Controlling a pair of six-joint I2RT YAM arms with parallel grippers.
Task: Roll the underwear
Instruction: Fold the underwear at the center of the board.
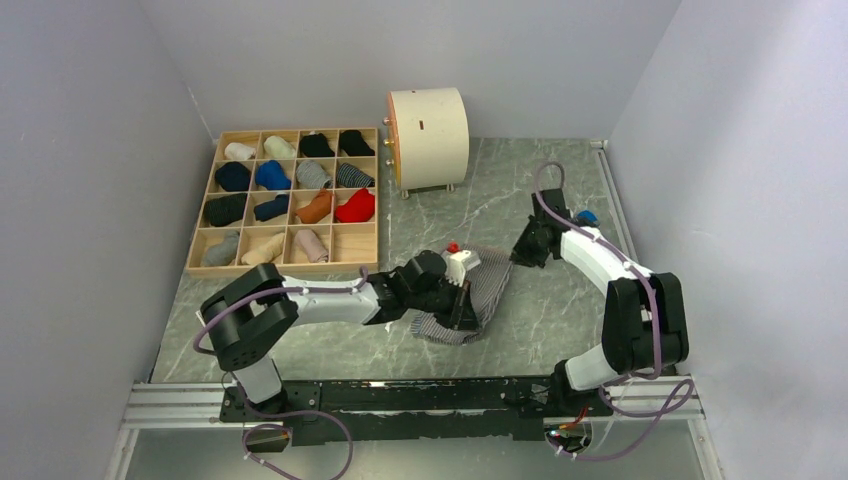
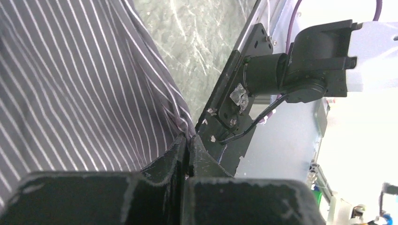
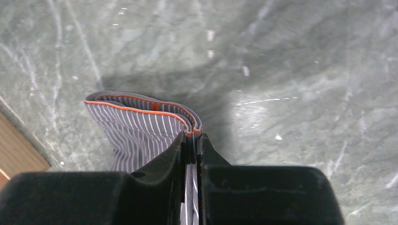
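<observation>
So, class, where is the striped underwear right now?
Top view: the striped underwear is mid-table, pinched between the left hand and right hand, nearer than the cream drum and right of the sock tray.

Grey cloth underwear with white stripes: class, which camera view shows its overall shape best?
Top external: only there is the grey striped cloth underwear seen nearly whole, the left arm hiding part. Left wrist shows only stripes; right wrist only its orange-trimmed edge.
</observation>
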